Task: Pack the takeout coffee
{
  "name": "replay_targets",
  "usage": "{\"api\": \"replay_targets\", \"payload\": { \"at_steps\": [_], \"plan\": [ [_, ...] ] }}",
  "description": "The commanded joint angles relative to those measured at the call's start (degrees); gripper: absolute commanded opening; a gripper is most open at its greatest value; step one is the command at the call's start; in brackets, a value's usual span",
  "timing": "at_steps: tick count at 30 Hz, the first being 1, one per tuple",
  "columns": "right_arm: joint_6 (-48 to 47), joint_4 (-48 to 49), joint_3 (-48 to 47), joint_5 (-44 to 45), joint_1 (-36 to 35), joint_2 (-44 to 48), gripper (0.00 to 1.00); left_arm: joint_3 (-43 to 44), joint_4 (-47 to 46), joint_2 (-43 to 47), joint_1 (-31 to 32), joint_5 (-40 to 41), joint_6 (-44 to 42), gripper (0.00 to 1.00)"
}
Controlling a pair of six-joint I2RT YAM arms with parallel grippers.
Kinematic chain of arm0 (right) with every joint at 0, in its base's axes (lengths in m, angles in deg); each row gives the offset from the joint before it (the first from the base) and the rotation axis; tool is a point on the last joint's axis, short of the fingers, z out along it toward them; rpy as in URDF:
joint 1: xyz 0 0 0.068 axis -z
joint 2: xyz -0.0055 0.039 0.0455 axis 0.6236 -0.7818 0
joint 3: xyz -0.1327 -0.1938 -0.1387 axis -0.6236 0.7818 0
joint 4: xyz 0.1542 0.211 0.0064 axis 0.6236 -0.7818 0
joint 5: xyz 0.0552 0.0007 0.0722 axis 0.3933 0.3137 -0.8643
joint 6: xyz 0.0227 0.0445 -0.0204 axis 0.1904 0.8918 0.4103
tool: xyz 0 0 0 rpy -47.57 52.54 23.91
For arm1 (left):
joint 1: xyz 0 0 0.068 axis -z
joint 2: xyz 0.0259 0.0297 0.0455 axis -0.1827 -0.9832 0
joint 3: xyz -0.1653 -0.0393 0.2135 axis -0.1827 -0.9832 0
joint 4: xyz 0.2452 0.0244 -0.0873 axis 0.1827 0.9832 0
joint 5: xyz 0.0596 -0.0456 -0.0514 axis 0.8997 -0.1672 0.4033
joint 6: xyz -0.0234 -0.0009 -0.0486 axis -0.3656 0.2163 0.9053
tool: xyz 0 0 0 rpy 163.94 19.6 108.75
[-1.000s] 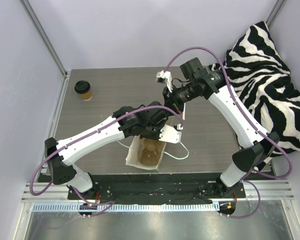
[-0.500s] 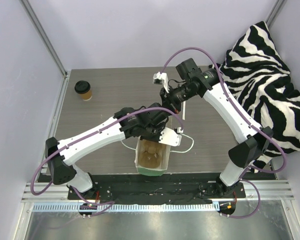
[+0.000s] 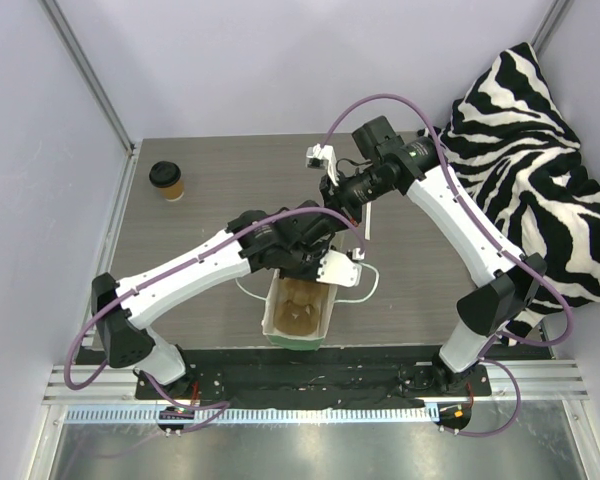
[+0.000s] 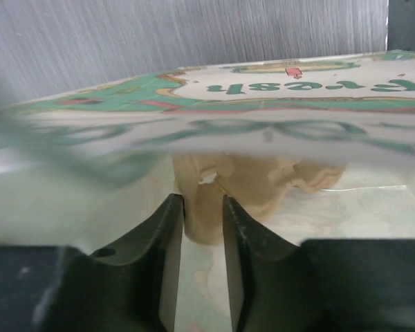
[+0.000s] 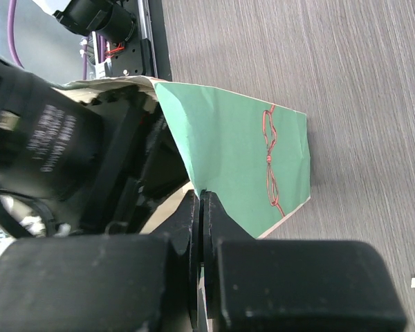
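While the takeout coffee (image 3: 167, 181) stands upright at the tabletop's (image 3: 250, 170) far left corner, well apart from the mint-green bag (image 5: 238, 149) at the near edge, the step in hand looks like seating the pulp carrier (image 4: 263, 183) in that bag. The left tool (image 4: 203, 204), inside the bag, has its fingers slightly spread astride the carrier's centre ridge. The right tool (image 5: 199, 197) is pressed together, pinching the bag's rim. Next, I judge, the left tool must stay in the bag and close again.

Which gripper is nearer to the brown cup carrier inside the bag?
Left. The left gripper is inside the bag, its fingers on either side of the carrier; the right gripper pinches the bag's rim.
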Motion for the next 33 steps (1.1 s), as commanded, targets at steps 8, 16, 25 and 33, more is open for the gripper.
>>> {"api": "replay_targets", "payload": {
  "at_steps": [8,16,25,33],
  "plan": [
    [-1.69,-0.20,-1.46,-0.49,-0.28,1.41,0.01,12.71,4.97,0.71,-0.09,-2.89,2.91,0.43],
    [-2.05,-0.29,-4.70,2.85,-0.28,1.15,0.01,15.09,4.80,3.42,-0.09,-6.49,3.09,0.46],
    [2.17,-1.53,-8.32,1.79,-0.55,1.94,0.01,13.77,3.83,5.89,-0.09,-7.99,4.14,0.48],
    [6.74,0.85,-0.49,0.31,-0.55,0.97,0.01,5.34,-7.76,6.60,2.01,4.48,2.30,0.47]
  ]
}}
